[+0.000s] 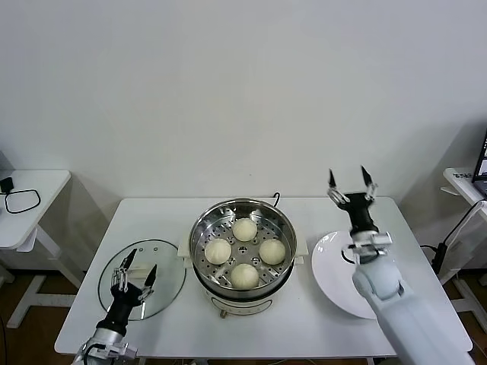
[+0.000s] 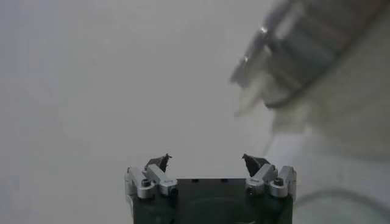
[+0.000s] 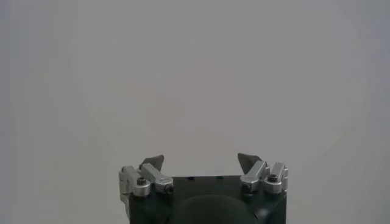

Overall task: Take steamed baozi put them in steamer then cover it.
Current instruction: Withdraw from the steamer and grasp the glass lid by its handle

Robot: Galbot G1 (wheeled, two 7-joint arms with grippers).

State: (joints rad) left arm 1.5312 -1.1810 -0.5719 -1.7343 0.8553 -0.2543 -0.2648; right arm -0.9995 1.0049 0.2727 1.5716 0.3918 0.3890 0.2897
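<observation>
The steamer (image 1: 283, 222) stands uncovered at the table's middle, with several cream-white baozi (image 1: 244, 229) on its perforated tray. To its left the glass cover (image 1: 169, 283) lies flat on the table. My left gripper (image 1: 143, 261) is held level and open, well above the cover and its pale handle, holding nothing. In the left wrist view the left gripper (image 2: 206, 159) shows spread jaws, with the steamer (image 2: 304, 42) blurred beyond. My right gripper (image 1: 348, 176) is raised high at the right, open and empty, fingers pointing up. The right wrist view shows the right gripper (image 3: 200, 159) against bare wall.
A flat white plate (image 1: 332, 275) lies right of the steamer, under my right forearm. A side table (image 1: 34, 182) with a black cable stands at the far left, and another (image 1: 464, 182) at the far right. The table's front edge is close behind the left arm.
</observation>
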